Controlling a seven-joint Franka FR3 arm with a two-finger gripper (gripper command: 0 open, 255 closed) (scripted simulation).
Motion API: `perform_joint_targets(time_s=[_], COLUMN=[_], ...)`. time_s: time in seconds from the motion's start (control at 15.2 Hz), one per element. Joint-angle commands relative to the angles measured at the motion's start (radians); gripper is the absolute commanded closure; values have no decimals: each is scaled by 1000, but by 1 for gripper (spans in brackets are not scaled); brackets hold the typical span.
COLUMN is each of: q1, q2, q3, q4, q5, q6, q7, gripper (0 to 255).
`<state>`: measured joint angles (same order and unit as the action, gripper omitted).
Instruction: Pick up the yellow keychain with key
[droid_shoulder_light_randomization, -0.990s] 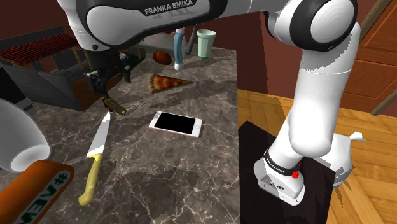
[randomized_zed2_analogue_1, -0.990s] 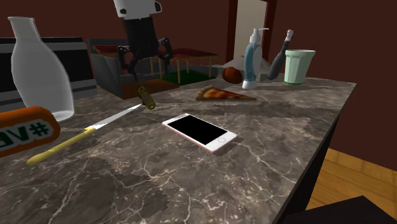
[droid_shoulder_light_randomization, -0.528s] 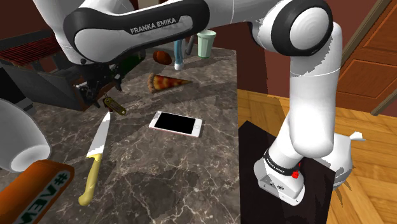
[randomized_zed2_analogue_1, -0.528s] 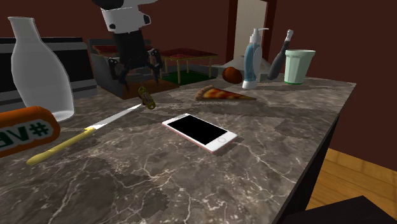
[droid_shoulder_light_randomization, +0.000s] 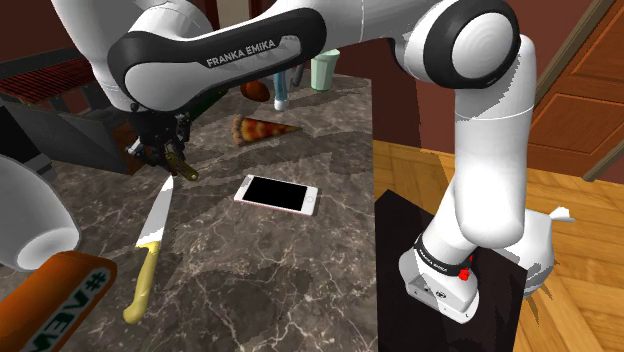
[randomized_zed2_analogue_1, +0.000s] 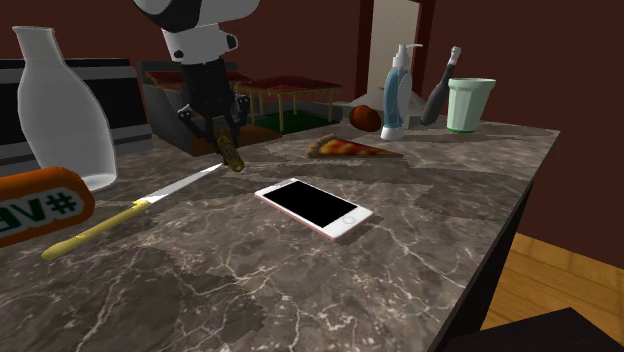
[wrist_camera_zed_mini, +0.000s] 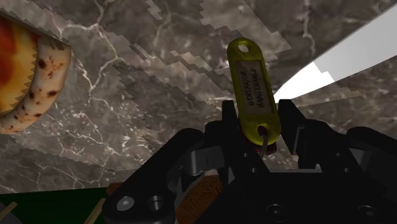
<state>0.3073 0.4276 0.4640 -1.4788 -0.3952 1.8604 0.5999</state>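
Marbled dark stone forms the countertop (droid_shoulder_light_randomization: 330, 285) on which the yellow keychain (wrist_camera_zed_mini: 253, 76) is pictured lying flat. It is placed toward the side of the surface opposite the robot's stand (droid_shoulder_light_randomization: 440, 240), roughly midway along that side. A white label with dark lettering is carried on the translucent tag. A small ring is seen at the tag's end nearest the hand, and the key itself cannot be made out. The black gripper (wrist_camera_zed_mini: 259, 116) is held low over that ring end, with the white arm (droid_shoulder_light_randomization: 480, 150) arched above the surface. Whether the tag is clasped cannot be told.

A knife (droid_shoulder_light_randomization: 150, 240) is laid just beside the keychain, its blade tip close to the tag and its yellow handle pointed toward the near edge. A black-screened phone (droid_shoulder_light_randomization: 277, 194) is set near the middle of the surface, apart from the tag. A pizza slice (droid_shoulder_light_randomization: 262, 130) is placed beyond it, toward the far edge. At the far corner on the stand's side, a pale green cup (randomized_zed2_analogue_1: 470, 104), a pump bottle (randomized_zed2_analogue_1: 396, 95) and a reddish round item (randomized_zed2_analogue_1: 365, 118) are grouped. Toward the near corner opposite the stand, a white vessel (randomized_zed2_analogue_1: 60, 110) and an orange object with lettering (randomized_zed2_analogue_1: 35, 205) are seen.
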Motion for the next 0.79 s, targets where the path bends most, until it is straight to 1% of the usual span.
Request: perform_joint_targets(time_s=[0.0, 0.33, 0.73], q1=[0, 0, 6], q2=[0, -1, -9], q3=[0, 0, 4], q4=[-1, -2, 67], q5=[0, 0, 10], q6=[0, 1, -73], q7=[0, 1, -18], gripper=[255, 255, 255])
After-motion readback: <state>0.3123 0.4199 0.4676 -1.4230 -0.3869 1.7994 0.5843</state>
